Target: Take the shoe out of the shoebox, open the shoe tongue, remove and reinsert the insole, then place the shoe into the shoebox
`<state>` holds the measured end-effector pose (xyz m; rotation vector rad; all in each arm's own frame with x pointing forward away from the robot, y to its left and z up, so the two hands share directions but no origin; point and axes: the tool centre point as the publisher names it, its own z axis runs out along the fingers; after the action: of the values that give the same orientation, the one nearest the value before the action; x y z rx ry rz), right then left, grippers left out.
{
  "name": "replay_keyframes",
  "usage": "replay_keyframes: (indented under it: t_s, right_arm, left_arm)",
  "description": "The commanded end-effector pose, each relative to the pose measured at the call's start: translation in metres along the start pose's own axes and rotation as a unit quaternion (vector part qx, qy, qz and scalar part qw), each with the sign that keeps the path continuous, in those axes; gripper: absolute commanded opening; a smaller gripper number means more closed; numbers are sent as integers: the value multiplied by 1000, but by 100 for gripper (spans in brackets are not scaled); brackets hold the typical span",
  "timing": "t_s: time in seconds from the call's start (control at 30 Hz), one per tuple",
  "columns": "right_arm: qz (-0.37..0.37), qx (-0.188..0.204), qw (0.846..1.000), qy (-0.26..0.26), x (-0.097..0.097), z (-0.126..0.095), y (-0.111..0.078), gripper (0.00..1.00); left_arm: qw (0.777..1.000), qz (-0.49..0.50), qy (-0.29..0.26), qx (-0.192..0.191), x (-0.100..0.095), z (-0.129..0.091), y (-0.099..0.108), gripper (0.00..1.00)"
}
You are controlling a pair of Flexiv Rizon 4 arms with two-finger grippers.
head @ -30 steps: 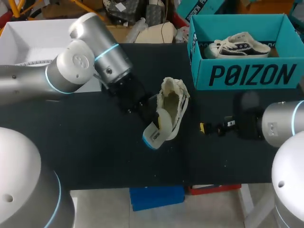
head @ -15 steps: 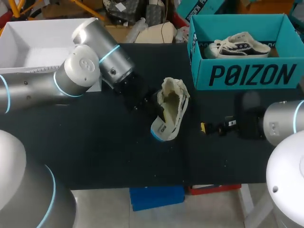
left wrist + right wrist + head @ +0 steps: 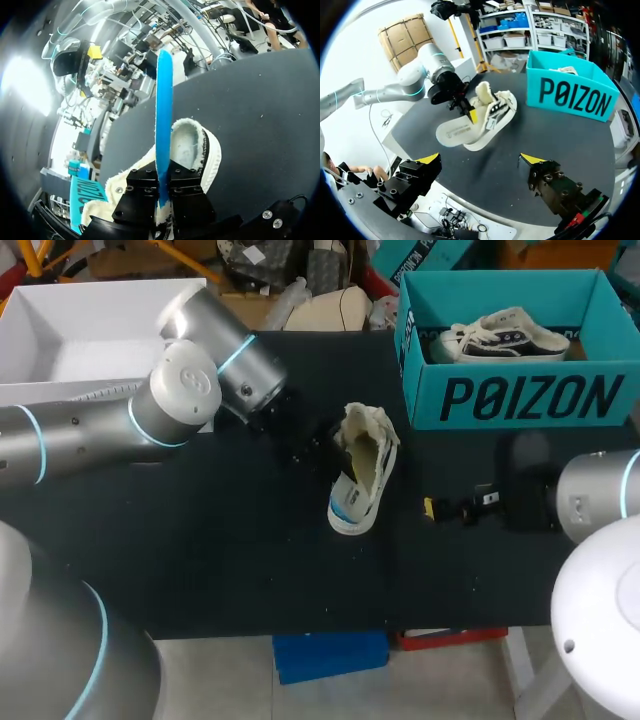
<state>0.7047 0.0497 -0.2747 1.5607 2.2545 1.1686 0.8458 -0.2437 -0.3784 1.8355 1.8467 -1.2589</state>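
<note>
Two fingers of the left gripper (image 3: pixel 164 181) pinch the blue-edged cream insole (image 3: pixel 162 115) above the cream canvas shoe (image 3: pixel 192 145). Right gripper (image 3: pixel 481 160): spread wide, well apart. Teal cardboard shoebox (image 3: pixel 520 400) bears large dark lettering.

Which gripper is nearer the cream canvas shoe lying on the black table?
Left. The left gripper is at the cream canvas shoe, shut on its blue-backed insole; the right gripper rests open, well apart, off to the shoe's right.
</note>
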Motion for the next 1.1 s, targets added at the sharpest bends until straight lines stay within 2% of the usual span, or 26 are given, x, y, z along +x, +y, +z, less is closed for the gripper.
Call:
replay_keyframes:
  t_s: [0.03, 0.1, 0.23, 0.33, 0.4, 0.53, 0.6, 0.67, 0.73, 0.8, 1.1]
  right_arm:
    - [0, 0, 1000, 2, -1, 0, -1, 100]
    - [0, 0, 1000, 2, -1, 0, -1, 100]
    - [0, 0, 1000, 2, -1, 0, -1, 100]
    - [0, 0, 1000, 2, -1, 0, -1, 100]
    - [0, 0, 1000, 2, -1, 0, -1, 100]
    - [0, 0, 1000, 2, -1, 0, -1, 100]
    - [0, 0, 1000, 2, -1, 0, -1, 100]
    - [0, 0, 1000, 2, -1, 0, -1, 100]
    - [0, 0, 1000, 2, -1, 0, -1, 100]
    - [0, 0, 1000, 2, -1, 0, -1, 100]
    - [0, 0, 1000, 2, -1, 0, -1, 100]
  left_arm:
    - [1000, 0, 4, 0, -8, 7, 8, 9]
    - [1000, 3, 7, 0, -11, 5, 2, 38]
    - [1000, 10, 14, 5, -15, -5, -17, 45]
    - [1000, 16, 18, 11, -16, -13, -36, 44]
    - [999, 20, 27, 11, -15, -17, -47, 38]
    - [999, 23, 24, 20, -16, -23, -68, 35]
    - [999, 22, 30, 27, -15, -23, -76, 23]
    - [998, 20, 36, 38, -13, -21, -83, 18]
    - [997, 16, 48, 51, -9, -16, -89, 7]
    - [996, 13, 57, 62, -5, -12, -92, 0]
    - [998, 1, 23, 53, 2, -10, -86, 0]
